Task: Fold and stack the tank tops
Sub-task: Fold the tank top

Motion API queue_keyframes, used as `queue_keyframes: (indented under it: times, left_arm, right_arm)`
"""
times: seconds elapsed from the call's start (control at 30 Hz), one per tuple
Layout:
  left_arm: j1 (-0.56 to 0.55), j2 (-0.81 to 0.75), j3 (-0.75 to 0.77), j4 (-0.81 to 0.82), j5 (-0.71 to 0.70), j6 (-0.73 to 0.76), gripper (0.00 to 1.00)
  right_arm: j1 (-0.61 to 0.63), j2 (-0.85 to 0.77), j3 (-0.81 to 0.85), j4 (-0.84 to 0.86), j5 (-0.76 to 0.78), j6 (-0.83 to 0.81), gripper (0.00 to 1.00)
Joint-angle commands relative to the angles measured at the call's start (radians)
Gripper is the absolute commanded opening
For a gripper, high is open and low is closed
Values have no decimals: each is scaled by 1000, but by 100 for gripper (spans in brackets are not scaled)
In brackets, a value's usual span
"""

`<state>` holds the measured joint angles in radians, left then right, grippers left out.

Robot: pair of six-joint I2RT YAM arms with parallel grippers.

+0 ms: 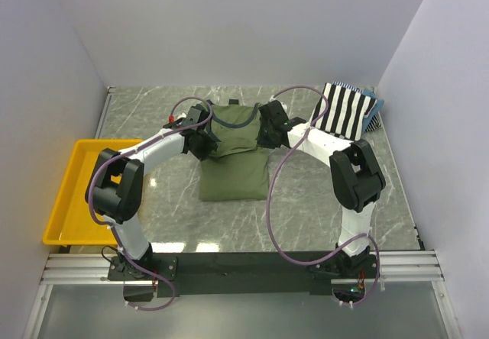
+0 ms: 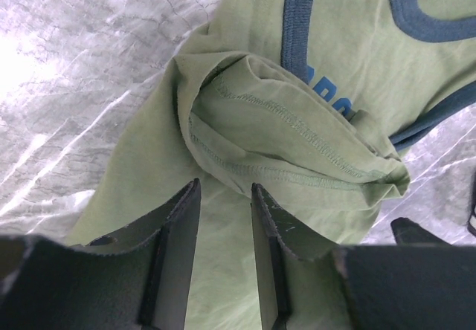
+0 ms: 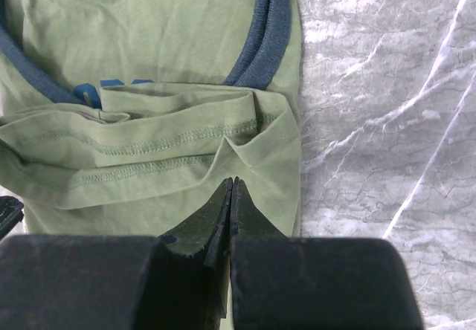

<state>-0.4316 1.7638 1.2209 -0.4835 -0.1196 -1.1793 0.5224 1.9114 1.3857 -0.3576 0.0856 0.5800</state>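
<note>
The olive-green tank top lies mid-table, its lower hem folded up over the navy-trimmed chest. My left gripper hovers open just over the fold's left side, with cloth showing below the gap and nothing between the fingers. My right gripper is shut at the fold's right corner, where a ridge of green cloth rises into its tips. In the top view both grippers flank the upper part of the garment. The black-and-white striped tank top lies folded at the back right.
A yellow plastic tray sits at the table's left edge. White walls close in the table at the back and both sides. A bit of teal cloth peeks out beside the striped top. Bare marble shows right of the green top.
</note>
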Motion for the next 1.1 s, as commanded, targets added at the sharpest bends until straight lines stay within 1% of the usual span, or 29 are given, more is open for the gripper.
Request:
queue_keyframes:
  times: [0.0,0.47,0.6,0.63,0.8,0.83,1.07]
  left_arm:
    - [1,3,29,11,5,-34,38]
    - [1,46,51,14,14,-40,33]
    - [1,59,66,14,14,-34,25]
    - [2,62,71,17,17,-33,20]
    - [5,80,92,19,28,-20,6]
    - [7,80,92,23,31,-19,1]
    - [10,71,89,29,35,-10,1]
  right_arm:
    - [-9,-51,1,20,16,4,0]
    - [-9,-41,6,19,19,4,0]
    - [-9,-45,4,17,20,3,0]
    - [-7,-43,4,17,22,3,0]
    - [-10,-49,-4,19,22,1,0]
    - [-10,-51,-5,20,23,1,0]
    - [-13,-57,-14,26,20,1,0]
